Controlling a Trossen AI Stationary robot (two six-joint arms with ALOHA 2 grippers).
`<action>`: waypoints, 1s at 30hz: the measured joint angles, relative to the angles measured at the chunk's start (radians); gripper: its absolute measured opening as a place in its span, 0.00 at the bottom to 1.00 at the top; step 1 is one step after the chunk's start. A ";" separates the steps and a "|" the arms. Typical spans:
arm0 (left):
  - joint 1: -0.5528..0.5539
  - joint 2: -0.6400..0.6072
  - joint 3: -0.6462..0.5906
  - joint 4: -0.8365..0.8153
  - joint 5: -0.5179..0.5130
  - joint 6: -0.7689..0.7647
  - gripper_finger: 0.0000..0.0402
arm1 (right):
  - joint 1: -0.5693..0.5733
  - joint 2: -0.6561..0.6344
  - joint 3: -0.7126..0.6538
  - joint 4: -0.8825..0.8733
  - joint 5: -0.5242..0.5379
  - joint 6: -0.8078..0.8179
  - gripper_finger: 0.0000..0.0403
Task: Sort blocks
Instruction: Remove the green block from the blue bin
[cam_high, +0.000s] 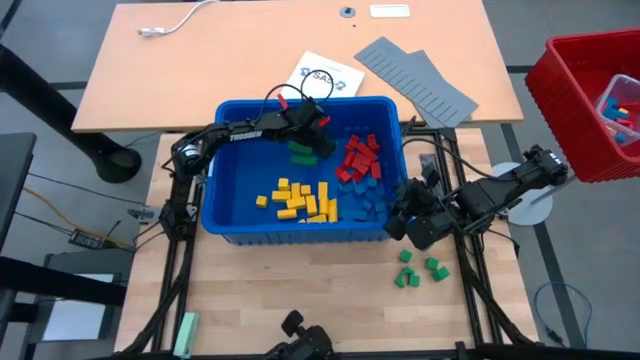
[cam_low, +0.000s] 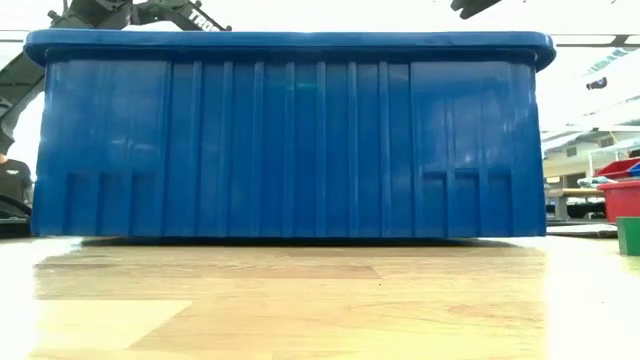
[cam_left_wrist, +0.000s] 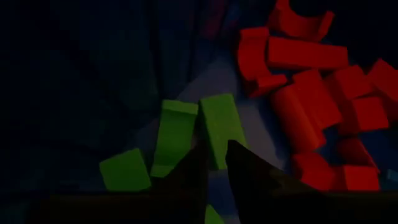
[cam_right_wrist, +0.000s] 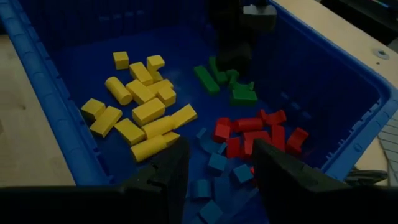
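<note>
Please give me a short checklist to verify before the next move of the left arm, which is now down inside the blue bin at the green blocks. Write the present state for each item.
1. Left gripper is over the small green plastic blocks in the blue plastic bin: ok.
2. One green block sits between its fingers: cannot tell; the fingers stand close together at a block's near end.
3. Red blocks lie apart from the green ones: ok.
4. Yellow blocks are grouped in the bin: ok.
5. Right gripper is clear of the left arm, at the bin's right wall, open and empty: ok.
6. All green blocks are inside the bin: not ok; some lie on the wooden table.
</note>
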 joint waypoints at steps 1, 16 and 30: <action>-0.005 0.000 0.000 -0.001 -0.001 -0.003 0.16 | 0.000 0.000 0.000 0.000 -0.006 0.000 0.40; -0.044 -0.035 -0.002 -0.062 -0.184 -0.301 0.16 | 0.028 0.000 0.000 -0.011 -0.048 -0.039 0.40; -0.031 0.014 -0.003 -0.096 -0.310 -0.386 0.16 | 0.030 0.000 0.000 -0.011 -0.013 -0.062 0.40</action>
